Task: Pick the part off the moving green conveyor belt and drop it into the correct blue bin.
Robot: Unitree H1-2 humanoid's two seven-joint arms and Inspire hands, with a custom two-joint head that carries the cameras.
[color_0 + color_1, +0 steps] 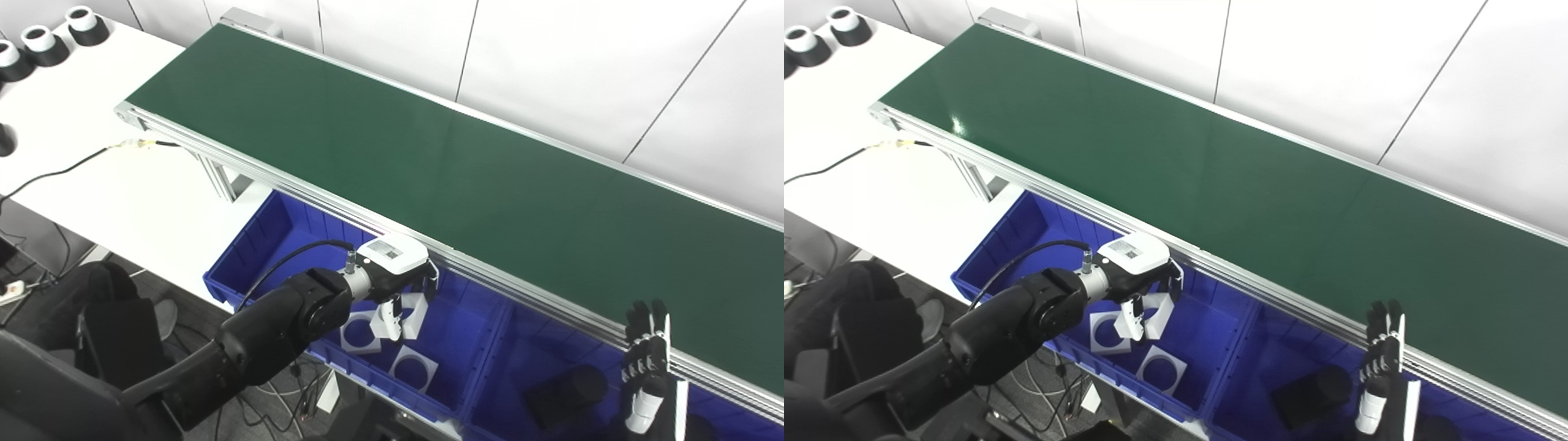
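Note:
The green conveyor belt (429, 159) runs from upper left to lower right and carries no part. My left hand (398, 269) hangs over the left blue bin (257, 239), just below the belt's front rail. A white square part with a round hole (418, 313) stands tilted between its thumb and fingers. Two more white square parts (361, 332) (415, 369) lie flat on the bin floor. My right hand (646, 358) stands upright with fingers spread beside the front rail, holding nothing, above the right blue bin (520, 343), where a black part (566, 392) lies.
A white table (122, 202) reaches out on the left under the belt's end, with several black-and-white cylindrical parts (38, 44) at its far corner and a black cable (61, 173) across it. Dark equipment and cables lie on the floor at lower left.

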